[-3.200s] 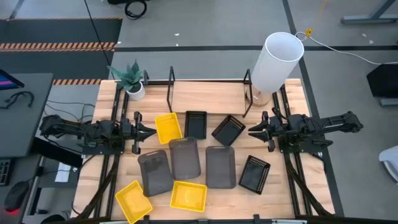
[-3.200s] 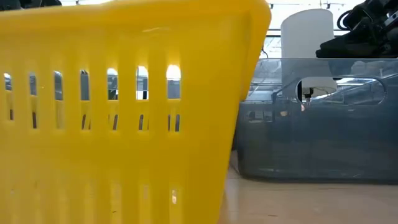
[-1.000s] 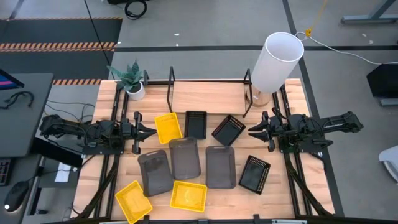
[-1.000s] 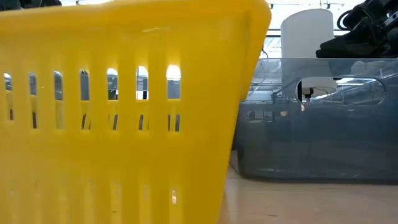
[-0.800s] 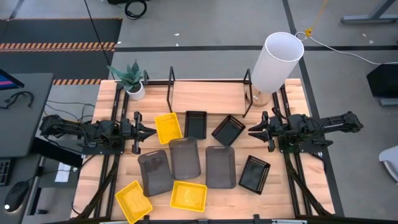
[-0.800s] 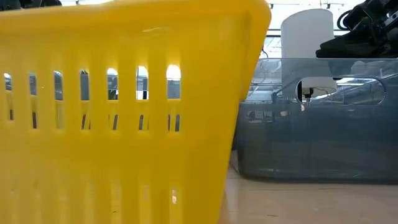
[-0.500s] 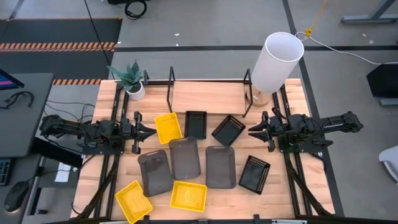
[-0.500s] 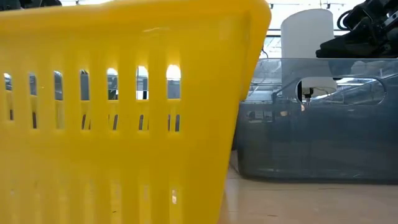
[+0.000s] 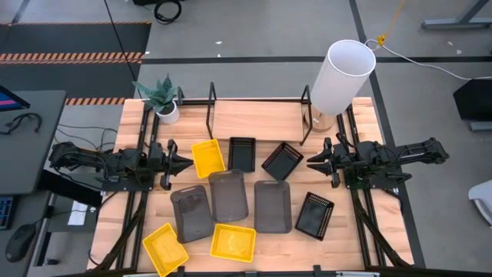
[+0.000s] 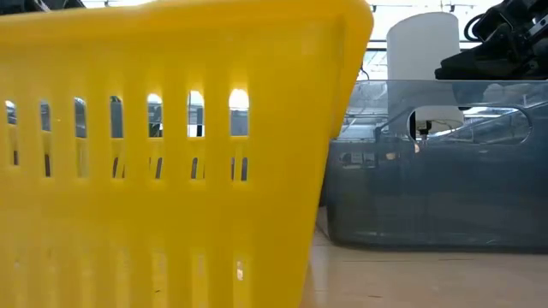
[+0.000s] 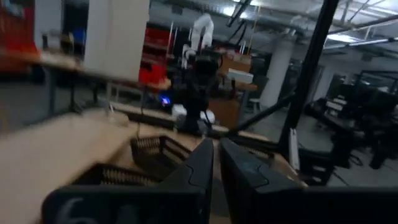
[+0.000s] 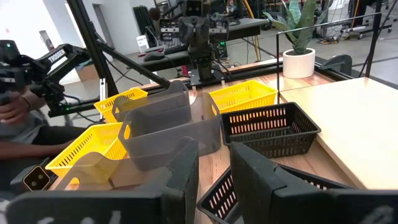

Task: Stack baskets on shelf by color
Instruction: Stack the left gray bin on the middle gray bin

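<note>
Baskets (image 9: 231,195) lie loose, so we should spread our nearly shut, empty left gripper (image 9: 187,163) before pinching the yellow basket (image 9: 207,157) rim; the right gripper (image 9: 312,163) waits slightly parted, empty.

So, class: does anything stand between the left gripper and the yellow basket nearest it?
Nothing visible does. In the high view the left gripper sits just beside the nearest yellow basket, with only bare table showing in the narrow gap between them.

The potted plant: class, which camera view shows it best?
The right wrist view shows the potted plant from the side, leaves and white pot clear. The high view shows it small from above. The low and left wrist views miss it.
</note>
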Tool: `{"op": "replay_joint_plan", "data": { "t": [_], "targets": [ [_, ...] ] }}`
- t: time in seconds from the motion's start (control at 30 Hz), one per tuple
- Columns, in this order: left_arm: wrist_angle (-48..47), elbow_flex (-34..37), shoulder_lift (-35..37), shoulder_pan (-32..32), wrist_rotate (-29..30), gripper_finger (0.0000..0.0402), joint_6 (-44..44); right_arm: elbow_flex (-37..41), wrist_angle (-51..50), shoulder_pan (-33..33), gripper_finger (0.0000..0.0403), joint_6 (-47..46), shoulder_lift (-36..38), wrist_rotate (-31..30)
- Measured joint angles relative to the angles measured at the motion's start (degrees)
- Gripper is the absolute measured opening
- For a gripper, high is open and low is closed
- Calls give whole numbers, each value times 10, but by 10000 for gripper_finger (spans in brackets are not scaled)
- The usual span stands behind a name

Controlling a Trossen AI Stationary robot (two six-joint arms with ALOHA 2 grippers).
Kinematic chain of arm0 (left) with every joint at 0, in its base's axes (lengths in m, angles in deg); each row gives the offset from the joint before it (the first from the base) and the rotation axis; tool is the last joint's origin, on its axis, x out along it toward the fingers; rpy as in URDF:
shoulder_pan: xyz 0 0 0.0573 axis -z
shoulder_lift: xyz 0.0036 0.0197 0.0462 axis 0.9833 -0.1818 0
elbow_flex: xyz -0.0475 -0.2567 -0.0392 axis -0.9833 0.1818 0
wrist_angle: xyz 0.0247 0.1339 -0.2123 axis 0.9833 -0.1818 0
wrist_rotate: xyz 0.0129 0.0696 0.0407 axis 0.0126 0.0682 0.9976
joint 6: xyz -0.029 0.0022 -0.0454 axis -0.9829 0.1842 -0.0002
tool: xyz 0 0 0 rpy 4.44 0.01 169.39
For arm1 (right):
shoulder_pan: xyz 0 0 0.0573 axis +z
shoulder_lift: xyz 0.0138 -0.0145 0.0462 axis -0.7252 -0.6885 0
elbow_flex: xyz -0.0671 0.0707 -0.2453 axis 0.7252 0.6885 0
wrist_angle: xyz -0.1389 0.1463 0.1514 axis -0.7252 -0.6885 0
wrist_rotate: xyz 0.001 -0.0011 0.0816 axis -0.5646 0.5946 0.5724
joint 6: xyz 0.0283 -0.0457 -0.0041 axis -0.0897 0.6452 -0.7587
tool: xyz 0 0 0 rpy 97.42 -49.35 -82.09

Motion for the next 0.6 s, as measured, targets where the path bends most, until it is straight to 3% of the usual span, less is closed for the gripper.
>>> {"op": "replay_joint_plan", "data": {
  "t": [0.23, 0.47, 0.6],
  "targets": [
    [-35, 0, 0, 0, -16, 25, -46, 0, 0, 0, 98, 0, 0, 0],
    [-54, -14, 0, -1, -147, 24, -136, 0, 0, 0, 98, 0, 0, 0],
    [-138, -68, -13, -1, -108, 20, -156, 0, 0, 0, 98, 0, 0, 0]
  ]
}}
